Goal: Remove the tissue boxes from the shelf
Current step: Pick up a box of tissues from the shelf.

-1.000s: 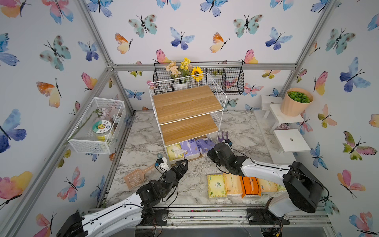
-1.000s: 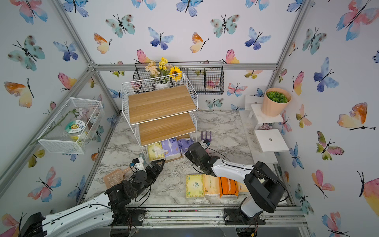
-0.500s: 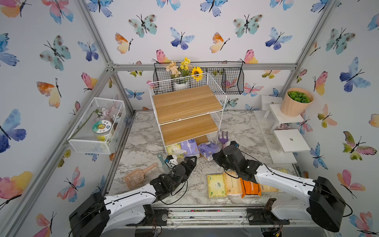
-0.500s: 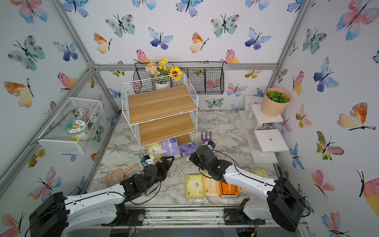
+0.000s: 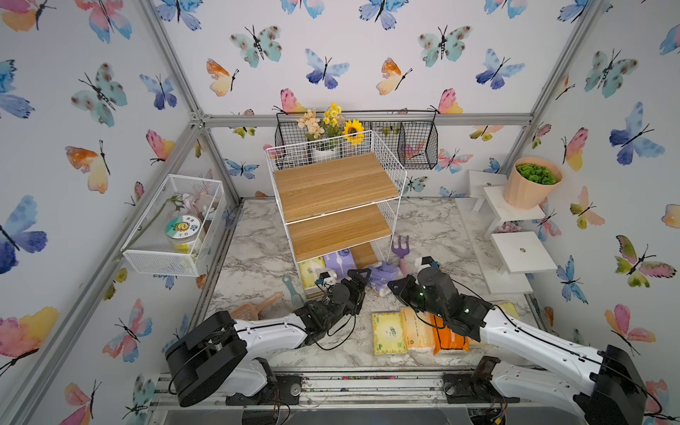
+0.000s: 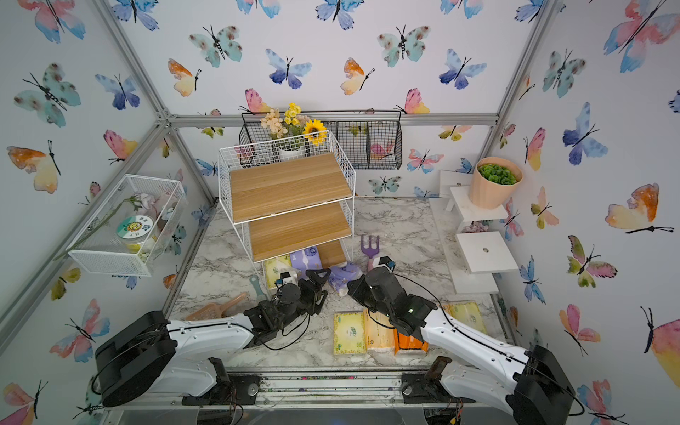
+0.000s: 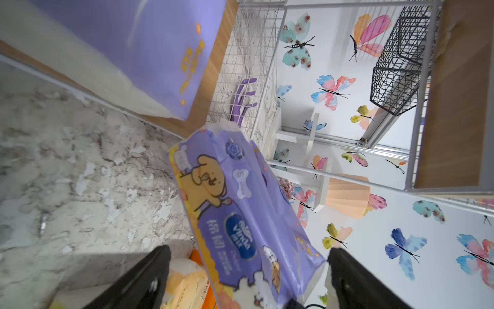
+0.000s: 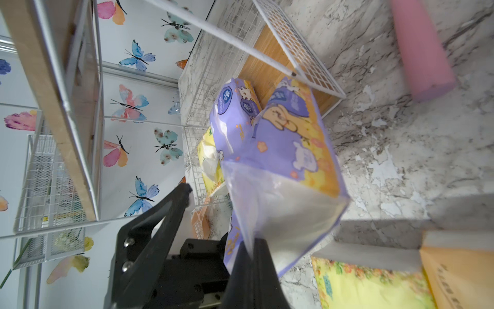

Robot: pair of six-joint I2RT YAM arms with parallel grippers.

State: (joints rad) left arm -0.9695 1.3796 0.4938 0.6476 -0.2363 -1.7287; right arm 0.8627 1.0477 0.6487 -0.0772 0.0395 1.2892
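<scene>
Purple pack (image 5: pixel 382 277), lengthwise toward shelf (image 5: pixel 336 187), pinched in right claw (image 5: pixel 393 286); left claw (image 5: pixel 358 277) apart.

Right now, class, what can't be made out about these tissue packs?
- Bright orange plastic-wrapped tissue pack: mostly hidden under the right arm, both top views.
- Purple tissue pack on the wood-grain board: blurred, cut by the frame edge, left wrist view.
- Yellow-green tissue pack: print too small, top views.

Purple tissue pack (image 7: pixel 235 214) with cartoon dog, grey-veined marble tabletop (image 5: pixel 257 254), butterfly-print walls (image 5: pixel 368 44), wood-grain shelf boards (image 5: pixel 331 184)
</scene>
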